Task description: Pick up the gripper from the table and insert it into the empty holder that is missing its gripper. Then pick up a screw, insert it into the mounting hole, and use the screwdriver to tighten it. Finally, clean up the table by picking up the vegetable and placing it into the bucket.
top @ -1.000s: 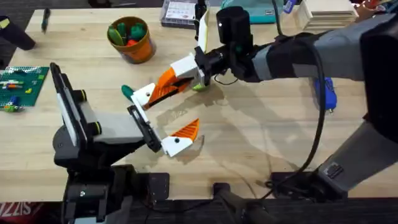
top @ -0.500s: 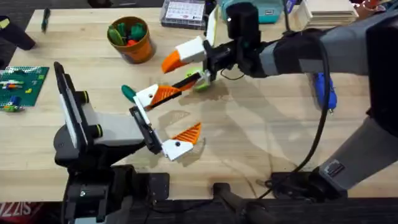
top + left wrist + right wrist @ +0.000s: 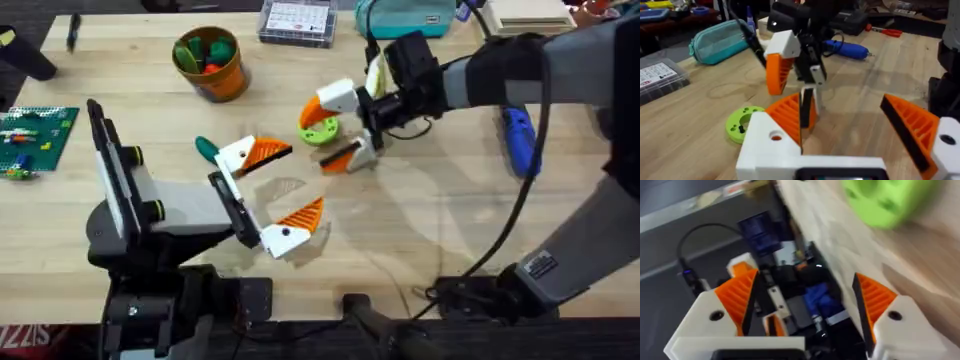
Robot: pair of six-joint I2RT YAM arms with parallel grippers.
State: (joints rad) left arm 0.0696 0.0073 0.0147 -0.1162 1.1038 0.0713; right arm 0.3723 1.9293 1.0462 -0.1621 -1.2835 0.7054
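Note:
The gripper (image 3: 270, 150), an orange ribbed fingertip, sits in the white holder (image 3: 238, 153) on my left arm's farther finger, also seen in the left wrist view (image 3: 789, 112). My left gripper (image 3: 292, 180) is open and low over the table (image 3: 420, 230). My right gripper (image 3: 326, 135) is open a little to its right with nothing between its orange pads (image 3: 735, 300). The dark green vegetable (image 3: 205, 148) lies just left of the holder. The orange bucket (image 3: 212, 62) stands at the back left. The blue screwdriver (image 3: 520, 140) lies at the right.
A bright green holed disc (image 3: 316, 128) lies on the table under my right gripper. A clear parts box (image 3: 295, 20) and a teal pouch (image 3: 400, 18) line the far edge. A green brick board (image 3: 35, 135) is at the far left.
My right gripper let go of the orange fingertip, opened, and drew back to the right over the green disc. The fingertip stays in the left arm's holder. The left arm barely moved.

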